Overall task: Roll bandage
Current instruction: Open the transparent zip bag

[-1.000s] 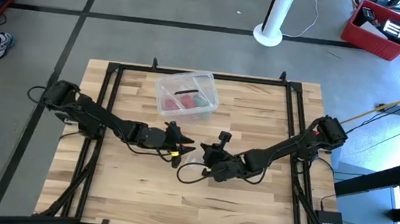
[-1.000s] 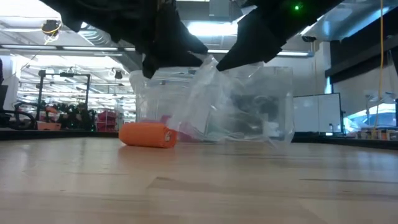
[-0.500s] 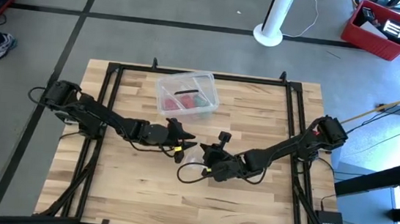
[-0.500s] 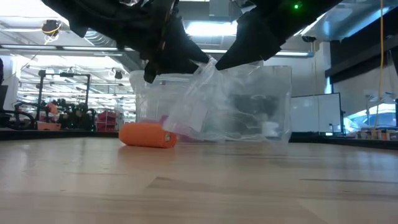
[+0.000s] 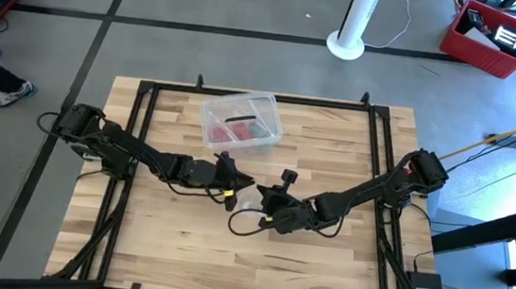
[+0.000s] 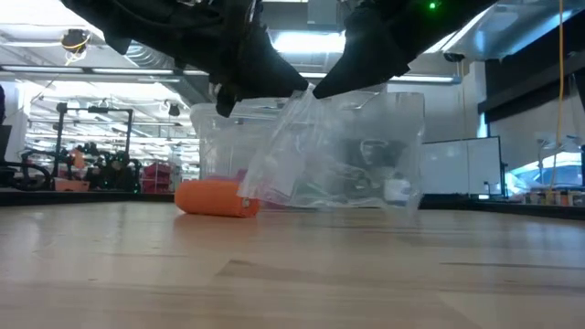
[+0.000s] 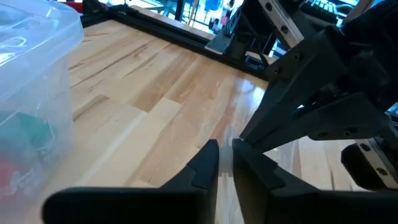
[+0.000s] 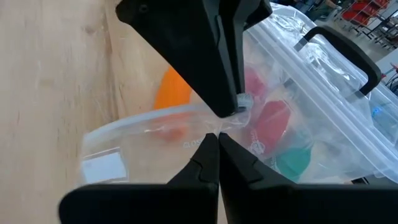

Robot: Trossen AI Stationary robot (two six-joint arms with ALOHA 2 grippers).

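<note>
Right now both grippers, left and right, pinch the clear plastic bag with fingers pressed together, holding it above the worktop, while the orange bandage roll lies just beside it.

Bandage end behind wrapper

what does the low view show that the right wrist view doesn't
Only the low view shows the orange bandage as a whole roll lying on the table, and the plastic wrapper hanging clear above the wood. Only the right wrist view shows the clear box's red and green contents sharply, and both pairs of jaws pinching the wrapper's edge from opposite sides. Both show the bandage, wrapper and box.
</note>
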